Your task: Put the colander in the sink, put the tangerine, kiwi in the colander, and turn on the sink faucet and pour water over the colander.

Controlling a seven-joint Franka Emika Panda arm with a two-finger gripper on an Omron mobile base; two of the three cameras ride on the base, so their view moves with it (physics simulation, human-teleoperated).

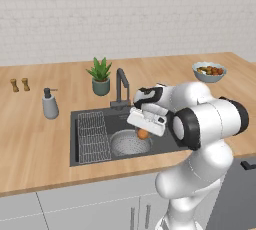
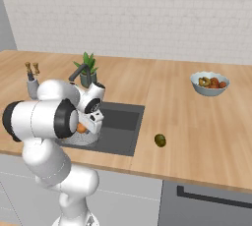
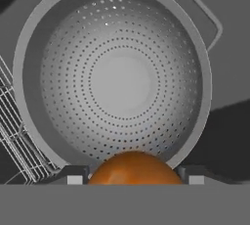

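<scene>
End effector (image 3: 132,179) clamped on tangerine (image 3: 133,169), fingertips (image 3: 74,176) either side, hanging over colander (image 1: 130,144). Colander sits in sink (image 1: 87,158), beside wire rack (image 1: 93,136), bowl bare. Kiwi (image 2: 160,140) on tabletop (image 2: 197,136) right of sink, well apart from it. Faucet (image 1: 120,86) behind sink. Fruit bowl (image 2: 210,83) further back right.
</scene>
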